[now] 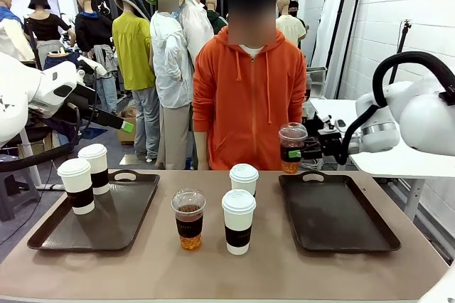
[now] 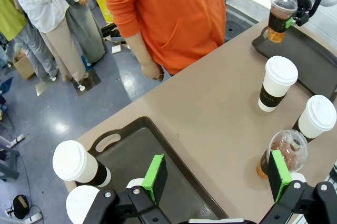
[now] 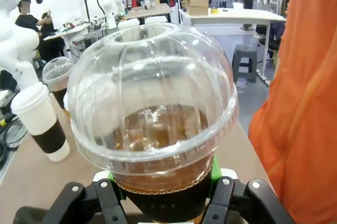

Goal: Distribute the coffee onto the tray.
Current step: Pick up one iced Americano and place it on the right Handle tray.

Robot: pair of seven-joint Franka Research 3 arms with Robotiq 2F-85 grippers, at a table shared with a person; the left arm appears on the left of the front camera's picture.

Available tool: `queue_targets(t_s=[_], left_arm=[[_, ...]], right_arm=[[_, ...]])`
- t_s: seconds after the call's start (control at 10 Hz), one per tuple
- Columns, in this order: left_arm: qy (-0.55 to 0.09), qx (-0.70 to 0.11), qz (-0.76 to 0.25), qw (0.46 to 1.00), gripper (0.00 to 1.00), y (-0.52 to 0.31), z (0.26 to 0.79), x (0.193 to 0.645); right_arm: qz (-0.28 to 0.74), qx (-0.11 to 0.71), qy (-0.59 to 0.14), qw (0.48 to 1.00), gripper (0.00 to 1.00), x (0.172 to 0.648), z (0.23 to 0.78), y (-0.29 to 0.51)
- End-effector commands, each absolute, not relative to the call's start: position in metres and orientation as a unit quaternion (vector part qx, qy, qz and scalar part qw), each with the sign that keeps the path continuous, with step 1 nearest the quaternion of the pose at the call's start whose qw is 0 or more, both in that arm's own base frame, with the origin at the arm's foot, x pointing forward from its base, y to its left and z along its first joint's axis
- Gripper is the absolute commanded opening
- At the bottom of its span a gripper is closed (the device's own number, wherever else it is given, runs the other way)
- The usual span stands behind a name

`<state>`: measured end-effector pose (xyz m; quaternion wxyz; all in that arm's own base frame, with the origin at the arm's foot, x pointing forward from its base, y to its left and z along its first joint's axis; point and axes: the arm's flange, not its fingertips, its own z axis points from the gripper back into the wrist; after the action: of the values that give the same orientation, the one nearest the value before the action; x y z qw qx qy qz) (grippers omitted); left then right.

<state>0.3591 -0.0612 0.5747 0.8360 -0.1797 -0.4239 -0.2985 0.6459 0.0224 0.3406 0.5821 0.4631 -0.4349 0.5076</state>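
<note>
- OK, right tool (image 3: 163, 199): clamped round the dark band of the clear dome-lid cup (image 3: 152, 108), brown liquid inside. In front view you'll find it mid-right, at the far-left corner of the right tray (image 1: 341, 235). The cup is held up clear of the tray.
- Left tool (image 2: 217, 177): wide open, nothing held, green pads (image 2: 155, 177) apart at the bottom of its wrist view, over the worktop (image 2: 210, 113) by the left tray (image 2: 131, 145).
- Left tray, lower left of front view: front white cup (image 1: 75, 185) and back white cup (image 1: 93, 168), both upright.
- Centre, btwn trays: 2nd clear cup (image 1: 188, 219), near white cup (image 1: 238, 221) just beside it, far white cup (image 1: 244, 178) behind.
</note>
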Motion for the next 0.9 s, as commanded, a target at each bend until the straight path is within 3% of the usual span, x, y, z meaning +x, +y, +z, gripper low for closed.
queue_targets(t_s=[0.0, 0.8], left_arm=[[-0.422, -0.182, -0.297, 0.837, 1.0, -0.06, 0.574, 0.359], [-0.422, -0.182, -0.297, 0.837, 1.0, -0.06, 0.574, 0.359]], right_arm=[[0.515, 0.465, -0.444, 0.567, 0.65, 0.627, 0.339, 0.01], [0.517, 0.456, -0.439, 0.576, 0.65, 0.645, 0.282, -0.01]])
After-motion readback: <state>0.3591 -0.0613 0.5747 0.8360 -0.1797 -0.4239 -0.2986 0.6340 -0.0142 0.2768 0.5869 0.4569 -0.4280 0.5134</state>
